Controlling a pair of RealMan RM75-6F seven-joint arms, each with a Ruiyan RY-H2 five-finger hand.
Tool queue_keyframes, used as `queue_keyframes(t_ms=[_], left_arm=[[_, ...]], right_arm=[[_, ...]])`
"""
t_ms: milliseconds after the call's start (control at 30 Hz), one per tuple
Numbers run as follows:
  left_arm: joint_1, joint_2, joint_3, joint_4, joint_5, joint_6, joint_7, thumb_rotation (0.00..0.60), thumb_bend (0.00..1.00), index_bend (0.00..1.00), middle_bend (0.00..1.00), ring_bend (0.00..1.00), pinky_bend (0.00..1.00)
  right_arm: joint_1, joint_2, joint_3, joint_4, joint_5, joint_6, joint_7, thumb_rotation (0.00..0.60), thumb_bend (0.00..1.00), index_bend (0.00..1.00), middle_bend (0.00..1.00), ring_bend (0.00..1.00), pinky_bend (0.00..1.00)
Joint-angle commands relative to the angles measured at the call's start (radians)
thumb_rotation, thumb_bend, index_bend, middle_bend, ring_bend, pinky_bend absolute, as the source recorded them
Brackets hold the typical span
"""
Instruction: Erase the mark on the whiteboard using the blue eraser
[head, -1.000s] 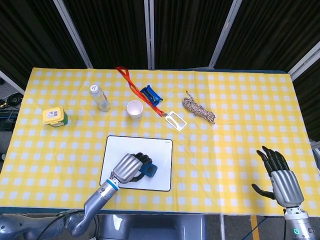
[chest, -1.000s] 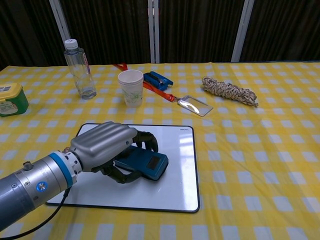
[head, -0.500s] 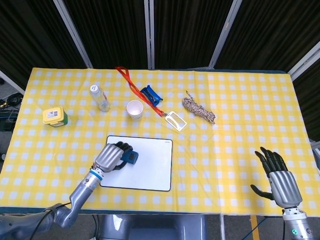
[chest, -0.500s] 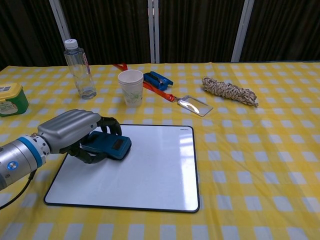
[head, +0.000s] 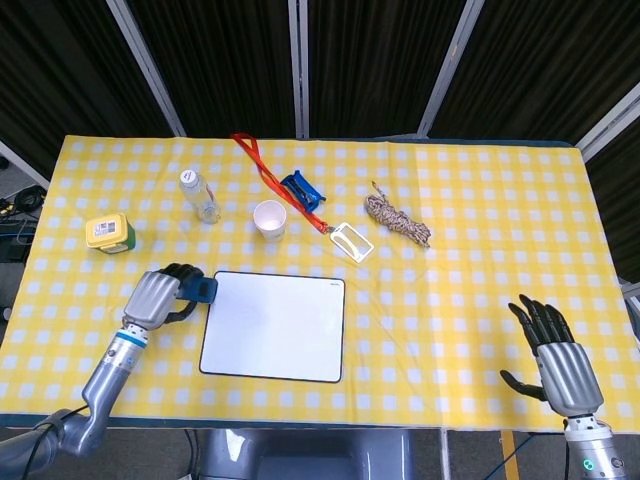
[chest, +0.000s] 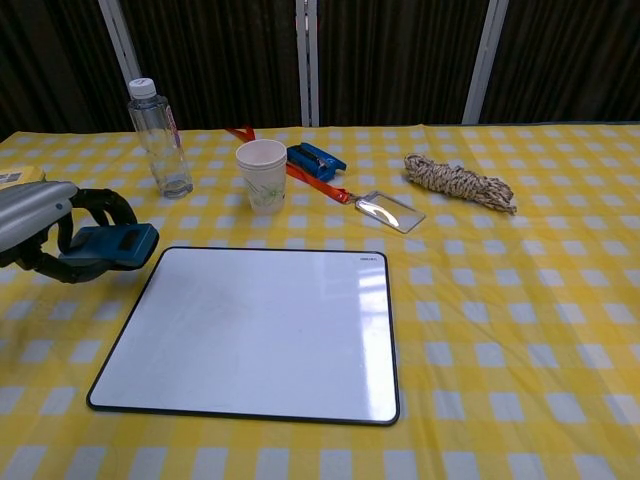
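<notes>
My left robot hand (head: 160, 296) grips the blue eraser (chest: 113, 243) just off the whiteboard's (head: 275, 326) left edge, so I should lower it flat onto the bench; right robot hand (head: 558, 350) rests empty, fingers spread.

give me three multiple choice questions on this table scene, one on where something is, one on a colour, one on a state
1. Where is the eraser?
A. on the whiteboard
B. left of the whiteboard, in the left hand
C. beside the rope

2. What colour is the strap by the paper cup?
A. red
B. green
C. white

3. How is the right hand?
A. holding the bottle
B. open, holding nothing
C. pressing the whiteboard

Answers:
1 B: the left hand grips the eraser off the whiteboard.
2 A: the strap is red.
3 B: the right hand has spread fingers.
</notes>
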Motion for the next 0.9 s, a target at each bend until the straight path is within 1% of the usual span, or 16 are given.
queue_keyframes(t_ms=[33, 100, 200, 367, 467, 567, 633, 667, 733, 767, 800, 833, 900], left_arm=[[0.034, 0.025, 0.014, -0.007, 0.012, 0.047, 0.002, 0.6, 0.65, 0.79, 0.61, 0.58, 0.53], [0.054, 0.031, 0.022, -0.003, 0.019, 0.075, 0.009, 0.6, 0.65, 0.78, 0.61, 0.58, 0.52], [0.082, 0.037, 0.029, 0.004, 0.016, 0.099, -0.01, 0.6, 0.65, 0.76, 0.59, 0.57, 0.51], [0.107, 0.033, 0.033, 0.03, -0.002, 0.087, -0.037, 0.6, 0.65, 0.71, 0.54, 0.54, 0.49], [0.106, 0.027, 0.033, 0.038, 0.0, 0.078, -0.032, 0.6, 0.65, 0.65, 0.48, 0.49, 0.47], [0.105, 0.024, 0.035, 0.036, 0.002, 0.069, -0.025, 0.6, 0.61, 0.55, 0.36, 0.39, 0.41], [0.104, 0.026, 0.037, 0.024, 0.0, 0.056, -0.024, 0.6, 0.54, 0.46, 0.24, 0.29, 0.33], [0.104, 0.026, 0.037, 0.02, 0.0, 0.054, -0.023, 0.6, 0.52, 0.42, 0.2, 0.26, 0.3], [0.105, 0.028, 0.038, 0.011, -0.001, 0.05, -0.02, 0.6, 0.45, 0.32, 0.1, 0.15, 0.18], [0.107, 0.03, 0.038, 0.003, -0.002, 0.048, -0.018, 0.6, 0.42, 0.28, 0.06, 0.1, 0.13], [0.112, 0.035, 0.042, -0.016, -0.006, 0.041, -0.017, 0.6, 0.39, 0.22, 0.03, 0.05, 0.06], [0.114, 0.041, 0.043, -0.028, -0.01, 0.036, -0.014, 0.6, 0.36, 0.16, 0.0, 0.01, 0.02], [0.126, 0.059, 0.044, -0.072, -0.025, 0.031, -0.011, 0.6, 0.33, 0.09, 0.0, 0.0, 0.0]], right_arm=[[0.0, -0.001, -0.001, -0.001, -0.001, 0.0, -0.003, 0.6, 0.07, 0.01, 0.0, 0.0, 0.0], [-0.001, -0.001, -0.002, -0.002, -0.003, 0.001, -0.005, 0.6, 0.07, 0.01, 0.0, 0.0, 0.0], [-0.002, -0.002, -0.004, -0.003, -0.008, 0.004, -0.009, 0.6, 0.07, 0.01, 0.0, 0.0, 0.0], [-0.002, -0.007, -0.009, -0.003, -0.012, 0.0, -0.022, 0.6, 0.07, 0.01, 0.0, 0.0, 0.0], [-0.002, -0.009, -0.009, -0.002, -0.012, 0.0, -0.026, 0.6, 0.07, 0.01, 0.0, 0.0, 0.0], [-0.002, -0.009, -0.008, -0.002, -0.011, 0.001, -0.027, 0.6, 0.07, 0.01, 0.0, 0.0, 0.0], [-0.003, -0.009, -0.007, -0.002, -0.01, 0.002, -0.026, 0.6, 0.07, 0.01, 0.0, 0.0, 0.0], [-0.003, -0.008, -0.007, -0.002, -0.009, 0.002, -0.026, 0.6, 0.07, 0.01, 0.0, 0.0, 0.0], [-0.002, -0.008, -0.006, -0.002, -0.009, 0.002, -0.025, 0.6, 0.07, 0.01, 0.0, 0.0, 0.0], [-0.002, -0.007, -0.006, -0.001, -0.008, 0.002, -0.024, 0.6, 0.07, 0.01, 0.0, 0.0, 0.0], [-0.002, -0.007, -0.006, -0.001, -0.008, 0.002, -0.022, 0.6, 0.07, 0.01, 0.0, 0.0, 0.0], [-0.002, -0.006, -0.006, -0.001, -0.007, 0.002, -0.021, 0.6, 0.07, 0.01, 0.0, 0.0, 0.0], [-0.003, -0.006, -0.004, -0.001, -0.007, 0.004, -0.019, 0.6, 0.07, 0.01, 0.0, 0.0, 0.0]])
